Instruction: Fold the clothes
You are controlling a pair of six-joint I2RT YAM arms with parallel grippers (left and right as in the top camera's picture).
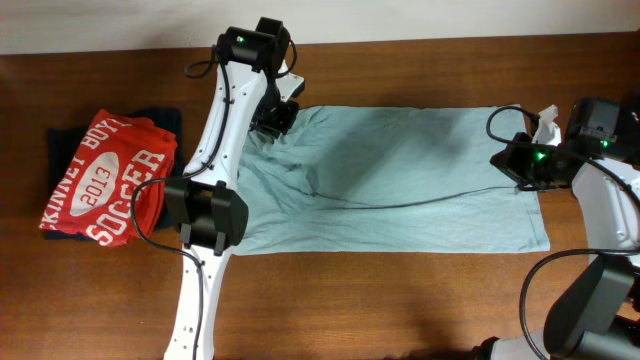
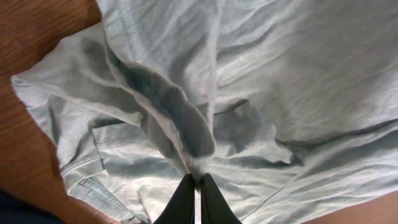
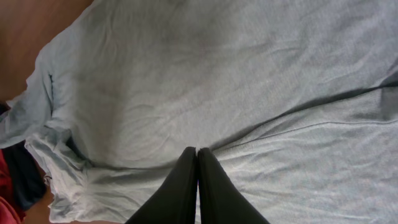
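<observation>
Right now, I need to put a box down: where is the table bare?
Bare wood: the front strip below the t-shirt, between left arm and right arm; the back strip behind the t-shirt; the front-left corner below the red shirt. Crowded: the middle and both t-shirt ends, where the arms reach.

The plain pale grey-blue t-shirt (image 1: 400, 180) lies spread across the middle of the table as a long band running left to right. Its right end lies flat and square-edged, and a long crease runs along it. Its left end is bunched and wrinkled, with the cloth drawn up into a raised ridge at the far left
</observation>
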